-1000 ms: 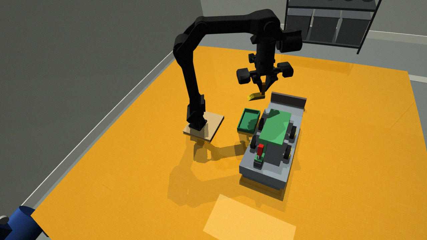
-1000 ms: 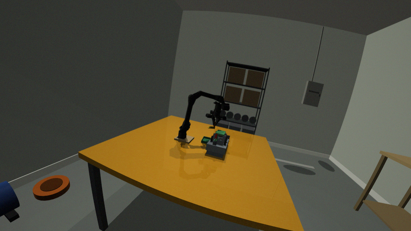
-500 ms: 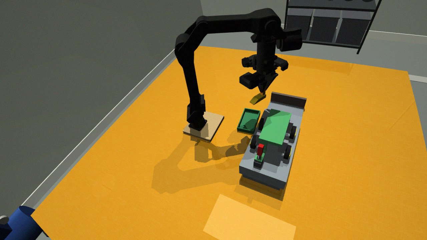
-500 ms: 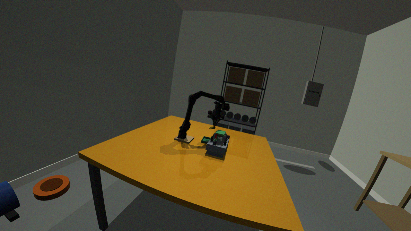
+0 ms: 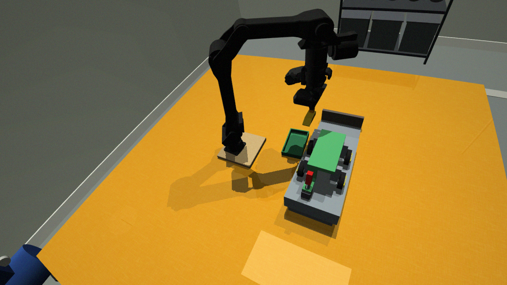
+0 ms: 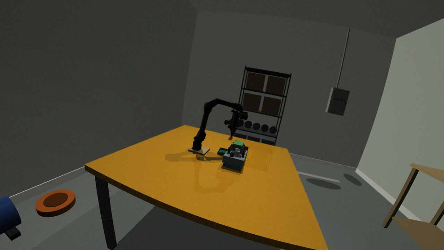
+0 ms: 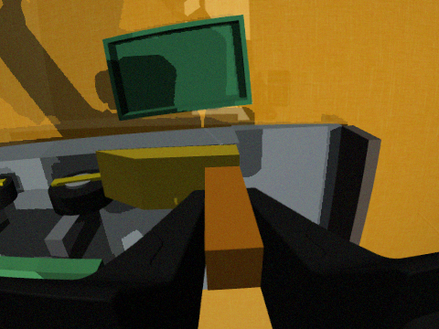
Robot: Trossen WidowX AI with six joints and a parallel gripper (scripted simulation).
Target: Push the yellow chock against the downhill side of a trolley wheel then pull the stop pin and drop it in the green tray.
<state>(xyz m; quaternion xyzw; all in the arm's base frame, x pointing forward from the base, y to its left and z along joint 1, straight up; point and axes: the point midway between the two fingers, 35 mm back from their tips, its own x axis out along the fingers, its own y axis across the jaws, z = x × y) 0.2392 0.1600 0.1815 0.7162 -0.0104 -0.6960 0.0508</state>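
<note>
- Above the low end of the ramp (image 5: 311,209) (image 6: 234,162) (image 7: 293,160), near its end wall (image 5: 342,118) (image 7: 348,183), the gripper (image 5: 311,106) (image 6: 231,135) (image 7: 225,200) points down, its fingers closed on the orange handle (image 7: 229,212) of the chock (image 5: 309,118) (image 6: 230,138) (image 7: 160,175).
- The yellow chock hangs in the air; in the wrist view it partly overlaps a black wheel (image 7: 78,197).
- The trolley (image 5: 326,150) (image 6: 238,143) (image 7: 50,269), with its green top, stands on the ramp.
- At the high end, the red-headed pin (image 5: 309,177) (image 6: 233,147) stands upright in its holder (image 5: 306,193).
- The green tray (image 5: 294,141) (image 6: 221,151) (image 7: 197,68) sits on the orange table (image 5: 141,219) (image 6: 155,177) (image 7: 347,55), beside the ramp, with no pin inside.
- The black arm (image 5: 273,28) (image 6: 203,119) rises from a pale board (image 5: 257,141) (image 6: 204,151) and arches over toward the ramp.
</note>
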